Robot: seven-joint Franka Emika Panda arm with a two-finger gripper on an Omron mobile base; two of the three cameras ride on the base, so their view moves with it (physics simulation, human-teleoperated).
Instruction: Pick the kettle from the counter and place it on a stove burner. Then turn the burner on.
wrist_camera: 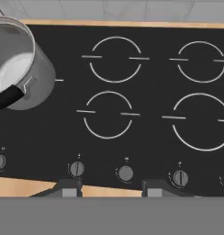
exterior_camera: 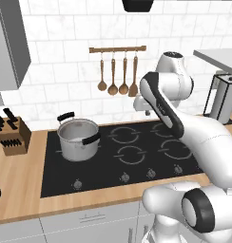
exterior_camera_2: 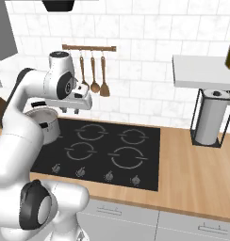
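High above the black cooktop (wrist_camera: 132,137), my pincer (wrist_camera: 108,188) hangs wide and empty, so I judge I must first find the kettle.

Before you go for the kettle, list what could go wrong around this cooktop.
1. The pot stands on the left of the cooktop, and its black handle juts toward the free burners; anything set down close by could knock it.
2. The knobs sit close together in one row along the front edge, so the open fingers could turn the wrong one.
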